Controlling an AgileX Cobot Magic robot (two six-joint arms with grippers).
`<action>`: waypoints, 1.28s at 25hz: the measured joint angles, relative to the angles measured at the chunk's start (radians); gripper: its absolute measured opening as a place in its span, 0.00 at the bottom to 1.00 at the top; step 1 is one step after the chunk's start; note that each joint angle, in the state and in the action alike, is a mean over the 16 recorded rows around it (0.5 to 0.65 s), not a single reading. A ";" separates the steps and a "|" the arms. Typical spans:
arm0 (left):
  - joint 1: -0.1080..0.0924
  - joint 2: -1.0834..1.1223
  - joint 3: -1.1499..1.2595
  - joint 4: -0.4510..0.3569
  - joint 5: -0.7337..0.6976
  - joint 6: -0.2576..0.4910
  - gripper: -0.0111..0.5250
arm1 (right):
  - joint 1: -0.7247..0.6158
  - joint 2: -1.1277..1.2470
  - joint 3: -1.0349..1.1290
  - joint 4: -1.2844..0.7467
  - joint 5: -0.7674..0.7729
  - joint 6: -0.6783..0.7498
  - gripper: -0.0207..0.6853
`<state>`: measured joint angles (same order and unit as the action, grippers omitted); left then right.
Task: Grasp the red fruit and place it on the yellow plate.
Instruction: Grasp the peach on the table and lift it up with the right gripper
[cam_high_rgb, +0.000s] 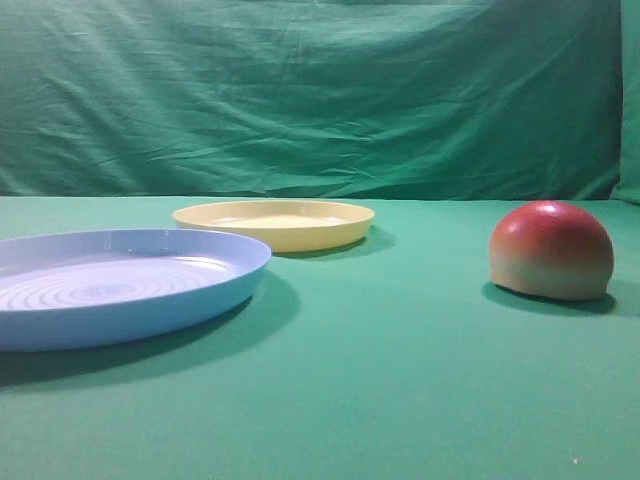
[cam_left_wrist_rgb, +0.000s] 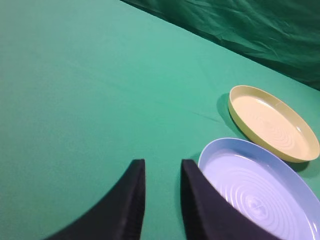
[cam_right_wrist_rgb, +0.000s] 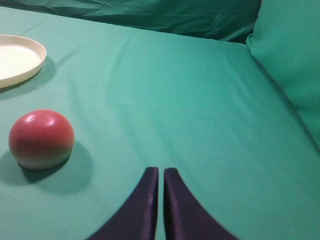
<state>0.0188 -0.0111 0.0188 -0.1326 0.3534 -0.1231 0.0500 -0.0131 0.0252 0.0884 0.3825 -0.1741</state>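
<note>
Red fruit (cam_high_rgb: 551, 250): it sits dome-up on the green cloth (cam_high_rgb: 400, 380), flat base down, on the right side of the exterior high view, untouched.
Yellow plate (cam_high_rgb: 273, 222): it lies farther back and toward the left, bare, well apart from the fruit, just behind the blue plate (cam_high_rgb: 120, 285).
Right gripper (cam_right_wrist_rgb: 160, 175): its jaws are pressed together, holding nothing; open them before you approach.
Left gripper (cam_left_wrist_rgb: 162, 172): its jaws stand narrowly parted and empty, beside the blue plate.
Key relation: in the right wrist view the fruit lies ahead and to the left of the right gripper, near but not touching.
Nearer arm: use the right arm; the fruit does not show in the left wrist view.
Long axis: none evident; the dome looks roughly round, though the far side is hidden.
</note>
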 joint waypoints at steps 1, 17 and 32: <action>0.000 0.000 0.000 0.000 0.000 0.000 0.31 | 0.000 0.000 0.000 0.000 0.000 0.000 0.03; 0.000 0.000 0.000 0.000 0.000 0.000 0.31 | 0.000 0.000 0.000 0.000 0.000 0.000 0.03; 0.000 0.000 0.000 0.000 0.000 0.000 0.31 | 0.000 0.000 -0.019 0.162 -0.095 -0.005 0.03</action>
<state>0.0188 -0.0111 0.0188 -0.1326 0.3534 -0.1231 0.0500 -0.0131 0.0060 0.2501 0.2876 -0.1786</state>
